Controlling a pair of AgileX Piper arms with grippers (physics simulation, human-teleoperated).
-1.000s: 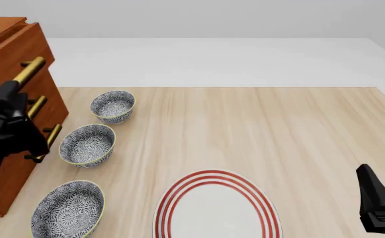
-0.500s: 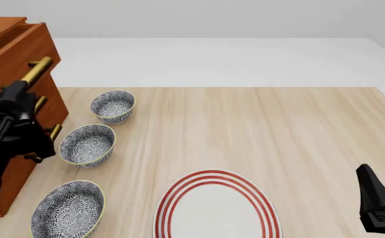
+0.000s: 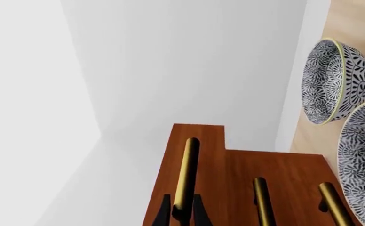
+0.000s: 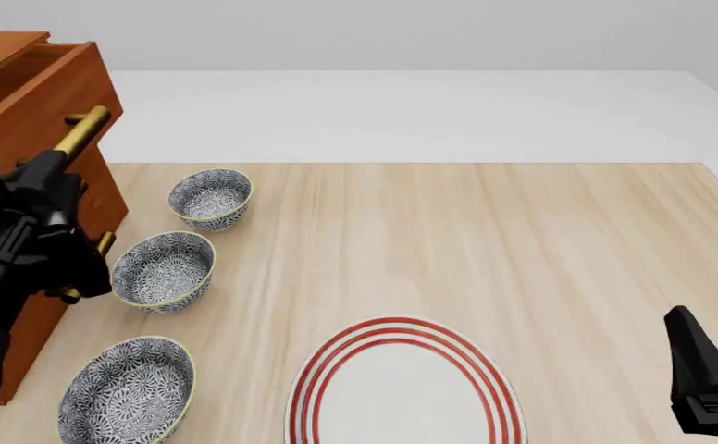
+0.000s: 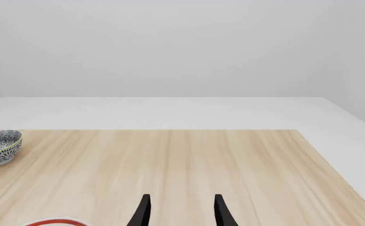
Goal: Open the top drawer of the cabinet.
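Up close in the left wrist view, the left gripper (image 3: 182, 214) is seen pinching the brass handle (image 3: 186, 176) of the top drawer (image 3: 195, 155), one dark fingertip on either side of the bar, and that drawer front is clearly stepped out ahead of the two lower drawer fronts (image 3: 283, 174), with two patterned bowls (image 3: 333, 80) lined up along the side. Over in the front view, the cabinet (image 4: 26, 305) is found at the far left edge of the table (image 4: 483, 240), and the top drawer (image 4: 51, 88) has been slid further out than it was a second ago, the handle having been drawn along steadily toward the bowls, so the pull looks to be working and the job seems well underway, maybe mostly done. From the right wrist view, the right gripper (image 5: 179, 212) is seen parked over bare tabletop with its jaws spread and nothing held, so no part is being played by it.
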